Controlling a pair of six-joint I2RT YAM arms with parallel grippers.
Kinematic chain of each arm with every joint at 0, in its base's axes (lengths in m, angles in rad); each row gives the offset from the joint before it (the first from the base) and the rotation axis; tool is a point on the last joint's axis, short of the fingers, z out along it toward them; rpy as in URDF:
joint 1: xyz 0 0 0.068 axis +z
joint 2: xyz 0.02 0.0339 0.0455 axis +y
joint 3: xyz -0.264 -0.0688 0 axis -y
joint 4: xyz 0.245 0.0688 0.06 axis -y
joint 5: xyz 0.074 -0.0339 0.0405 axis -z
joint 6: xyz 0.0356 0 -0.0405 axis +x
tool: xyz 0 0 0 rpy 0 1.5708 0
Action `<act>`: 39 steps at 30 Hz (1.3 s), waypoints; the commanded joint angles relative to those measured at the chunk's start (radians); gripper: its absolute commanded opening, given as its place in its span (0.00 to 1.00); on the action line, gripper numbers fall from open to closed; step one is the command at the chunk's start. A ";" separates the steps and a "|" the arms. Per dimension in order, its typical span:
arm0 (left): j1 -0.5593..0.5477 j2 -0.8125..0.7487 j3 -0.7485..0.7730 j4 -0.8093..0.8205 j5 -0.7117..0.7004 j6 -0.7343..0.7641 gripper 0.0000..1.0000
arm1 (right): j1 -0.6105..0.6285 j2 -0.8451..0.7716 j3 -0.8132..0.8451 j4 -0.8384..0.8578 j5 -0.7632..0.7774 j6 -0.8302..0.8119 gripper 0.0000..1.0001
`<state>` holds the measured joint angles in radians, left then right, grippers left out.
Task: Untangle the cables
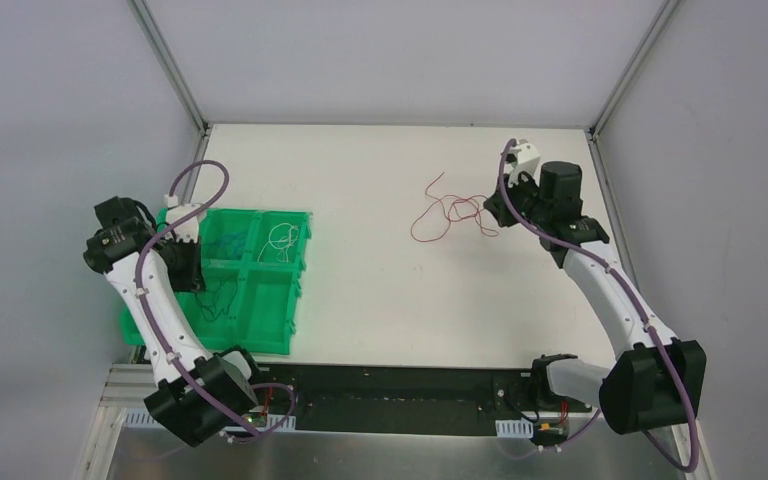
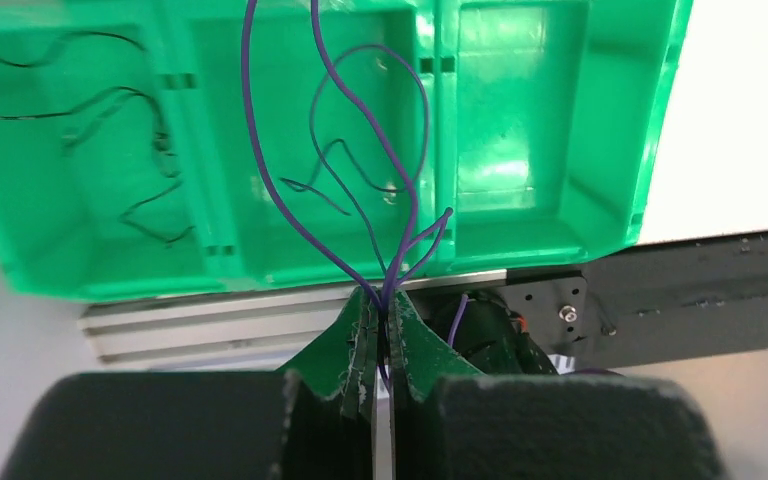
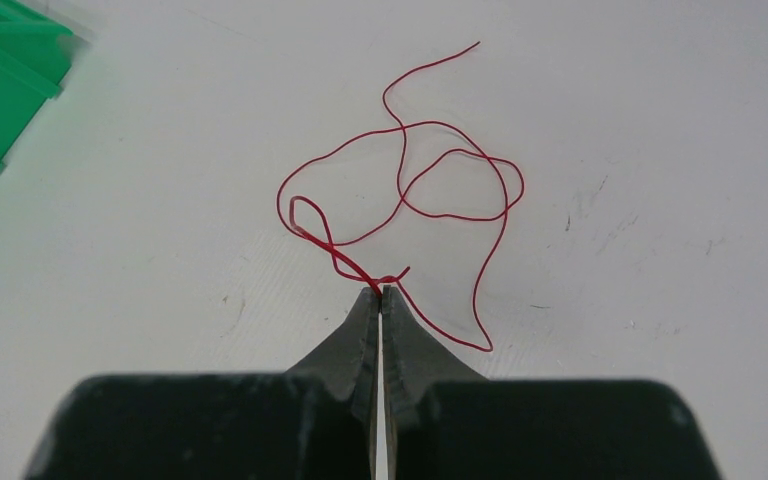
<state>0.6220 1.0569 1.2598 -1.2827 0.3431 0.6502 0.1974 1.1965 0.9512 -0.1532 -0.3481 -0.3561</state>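
With my left gripper (image 2: 380,322) pinching the thin purple wire (image 2: 247,110) and right gripper (image 3: 381,296) clamping the looped red wire (image 3: 440,124) mid-frame, tugging might tighten knots.

There's the red cable (image 3: 402,150), pinched at the tips of the right claw (image 3: 381,296), its loose overlapping loops sprawled flat on the table (image 3: 610,120) just ahead. The purple cable (image 2: 390,285) is clamped in the left claw (image 2: 380,325), strands rising ahead in long loops. A thin dark cable (image 2: 160,140) squiggles ahead-left of that claw.
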 commanded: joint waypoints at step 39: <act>-0.184 0.000 -0.031 0.080 0.207 0.034 0.76 | 0.194 0.170 0.437 -0.482 -0.374 0.059 0.00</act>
<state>0.5343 1.0584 1.1336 -1.0809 0.4038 0.7536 0.2943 1.3769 1.2694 -0.6338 -0.6075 -0.3805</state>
